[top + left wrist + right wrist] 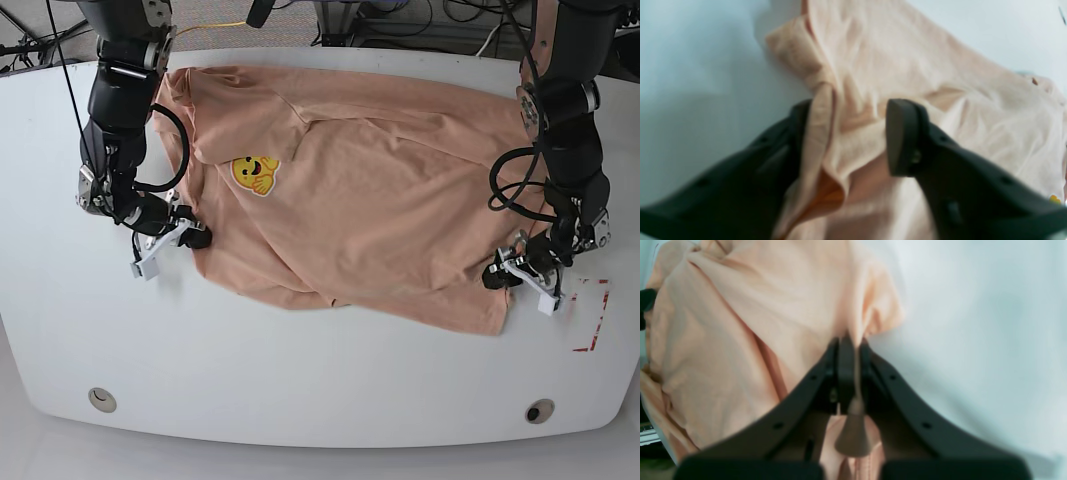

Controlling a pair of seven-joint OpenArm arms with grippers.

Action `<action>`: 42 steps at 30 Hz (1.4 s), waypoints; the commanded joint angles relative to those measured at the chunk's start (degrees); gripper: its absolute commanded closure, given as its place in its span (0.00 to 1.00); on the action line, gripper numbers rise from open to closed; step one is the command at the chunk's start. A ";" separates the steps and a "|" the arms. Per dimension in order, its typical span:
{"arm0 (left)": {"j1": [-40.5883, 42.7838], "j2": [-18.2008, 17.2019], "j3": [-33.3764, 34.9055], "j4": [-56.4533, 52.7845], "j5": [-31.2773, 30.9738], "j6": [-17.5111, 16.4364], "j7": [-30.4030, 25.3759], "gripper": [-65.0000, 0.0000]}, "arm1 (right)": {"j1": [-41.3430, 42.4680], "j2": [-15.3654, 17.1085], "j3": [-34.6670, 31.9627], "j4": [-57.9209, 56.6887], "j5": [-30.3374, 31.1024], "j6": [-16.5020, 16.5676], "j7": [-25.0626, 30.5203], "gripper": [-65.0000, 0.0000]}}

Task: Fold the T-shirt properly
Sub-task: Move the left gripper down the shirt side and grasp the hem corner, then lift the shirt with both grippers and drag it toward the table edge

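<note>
The T-shirt (370, 200) does not hide the left gripper's (503, 272) fingertips; both wrist views blur, their edges cropping the cloth and dark fingers (903, 133).

T-shirt (380, 190) — peach-pink; patch (254, 173) — yellow; table (300, 370) — white

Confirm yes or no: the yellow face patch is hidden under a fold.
No: the yellow face patch lies exposed on top of the T-shirt.

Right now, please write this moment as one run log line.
T-shirt: spread on table | right gripper: shut on shirt edge | left gripper: jaws apart around a fold
</note>
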 commanded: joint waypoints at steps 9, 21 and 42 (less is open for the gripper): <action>-1.08 -2.23 0.29 0.33 0.60 0.30 -1.59 1.00 | 1.46 0.84 0.33 1.14 0.86 0.53 0.47 1.00; -0.56 -1.00 0.12 18.97 0.43 -0.05 10.63 1.00 | 5.42 1.02 0.24 12.13 0.33 0.17 -5.15 1.00; -0.82 0.67 -1.20 49.04 0.25 0.04 18.63 1.00 | 27.66 11.39 -7.41 12.22 0.95 0.53 -11.13 1.00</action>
